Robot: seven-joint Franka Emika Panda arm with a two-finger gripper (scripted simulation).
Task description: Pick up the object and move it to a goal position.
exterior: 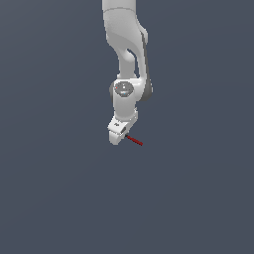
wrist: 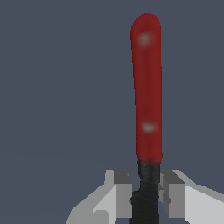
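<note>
The object is a knife with a red handle and a black blade. In the exterior view it sticks out from my white gripper (exterior: 119,136) toward the exterior view's right and slightly down. In the wrist view the red handle (wrist: 147,87) reaches away from the camera, and its black blade (wrist: 146,192) sits between my two fingertips. One grey finger pad (wrist: 122,194) presses on each side of the black blade. My gripper (wrist: 146,197) is shut on the knife's black blade.
The white arm (exterior: 126,49) comes down from the top of the exterior view. A plain dark grey-blue surface (exterior: 59,188) fills the background in both views. No goal marker shows.
</note>
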